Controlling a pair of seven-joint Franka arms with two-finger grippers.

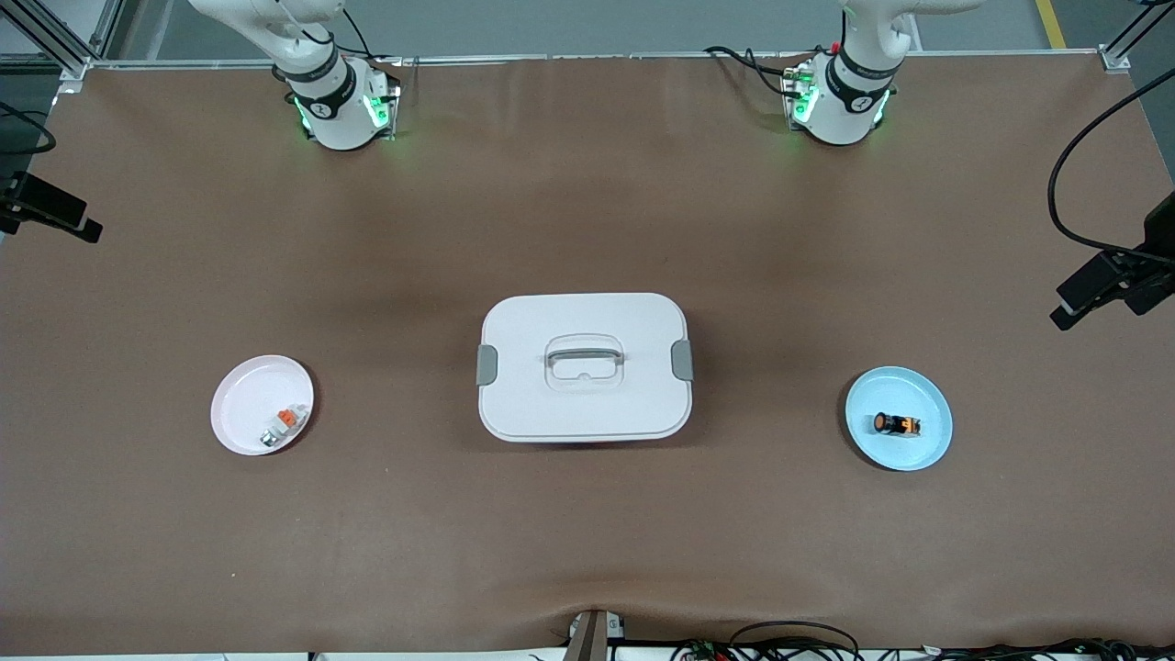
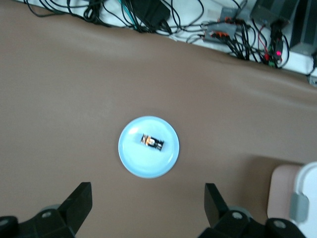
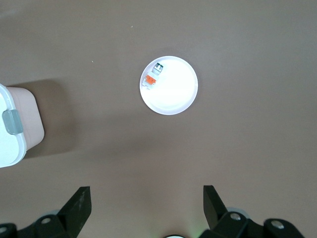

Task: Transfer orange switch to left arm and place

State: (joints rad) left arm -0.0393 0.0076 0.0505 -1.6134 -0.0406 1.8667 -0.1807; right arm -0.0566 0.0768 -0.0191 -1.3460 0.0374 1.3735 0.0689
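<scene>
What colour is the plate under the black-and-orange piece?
Light blue plate; the black-and-orange piece lies on it. Clearest in the front view.

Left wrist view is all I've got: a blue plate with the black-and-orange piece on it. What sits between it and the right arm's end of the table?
Observer: The box, lid on, mid-table.
Operator: Anything past it?
Observer: A white plate toward the right arm's end, holding a small orange-and-silver piece.
Operator: Right gripper?
Observer: The right gripper is open, high over bare table beside that plate.
</scene>
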